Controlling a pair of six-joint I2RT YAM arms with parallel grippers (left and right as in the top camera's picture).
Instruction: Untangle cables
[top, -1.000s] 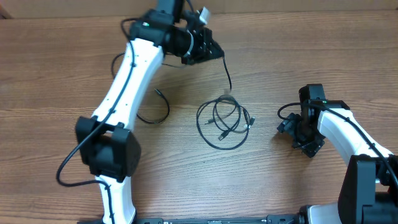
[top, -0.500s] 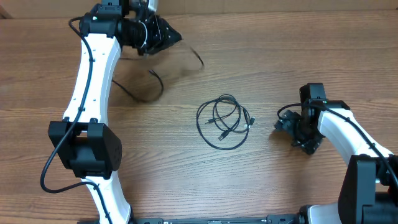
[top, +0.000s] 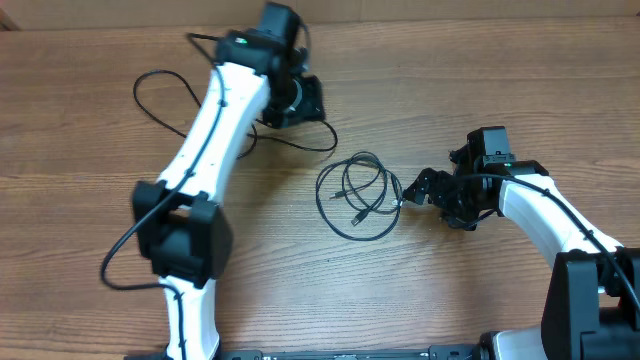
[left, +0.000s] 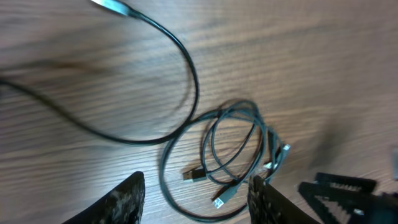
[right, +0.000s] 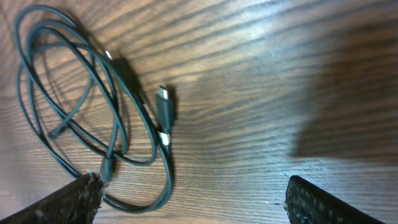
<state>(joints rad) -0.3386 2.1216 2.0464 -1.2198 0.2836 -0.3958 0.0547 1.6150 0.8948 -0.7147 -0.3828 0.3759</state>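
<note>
Cables (top: 358, 212) form 1 coiled tangle (left: 193, 175) and 1 loose strand (left: 194, 81).

Even light, perhaps slight wrist-view blur

Coiled cables (right: 163, 109) lie ahead of spread fingers (right: 67, 202).
</note>
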